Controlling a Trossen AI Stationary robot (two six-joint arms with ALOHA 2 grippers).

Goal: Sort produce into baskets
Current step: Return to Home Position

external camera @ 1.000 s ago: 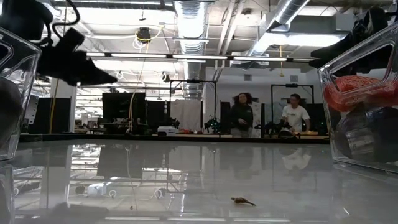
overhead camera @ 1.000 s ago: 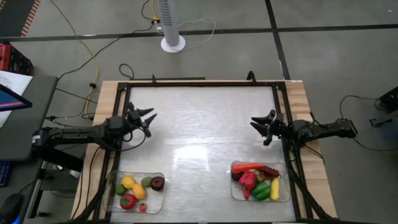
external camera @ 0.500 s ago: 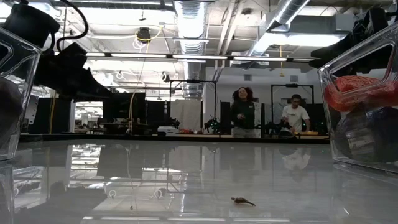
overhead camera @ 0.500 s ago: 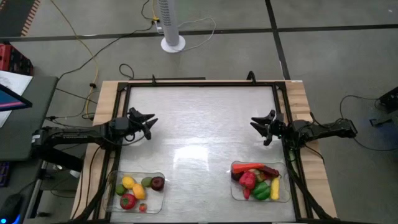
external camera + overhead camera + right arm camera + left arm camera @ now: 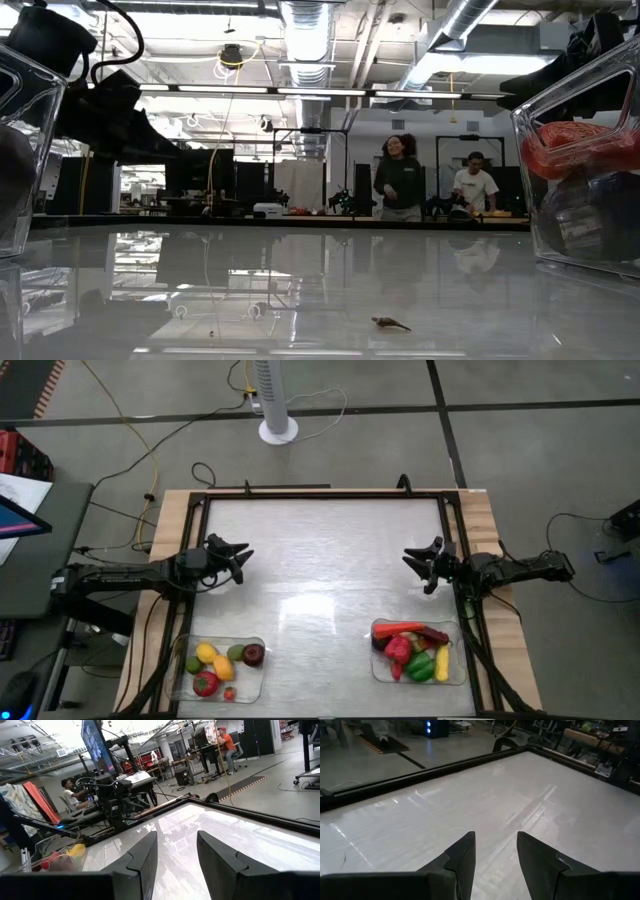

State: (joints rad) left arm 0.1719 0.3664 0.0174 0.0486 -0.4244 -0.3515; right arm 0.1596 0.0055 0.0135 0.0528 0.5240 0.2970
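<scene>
Produce filled the left basket at lower left and the right basket at lower right of the high view; sorting was judged complete, so the left gripper and right gripper hovered at mid-frame, jaws released, empty; only the low view showed a small scrap on the bench.

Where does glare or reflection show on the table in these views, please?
High view: a pale sheen across the table middle. Low view: its glossy top mirrors the ceiling lights and room. Left wrist view: bright streaks cross it ahead of the left gripper.
</scene>
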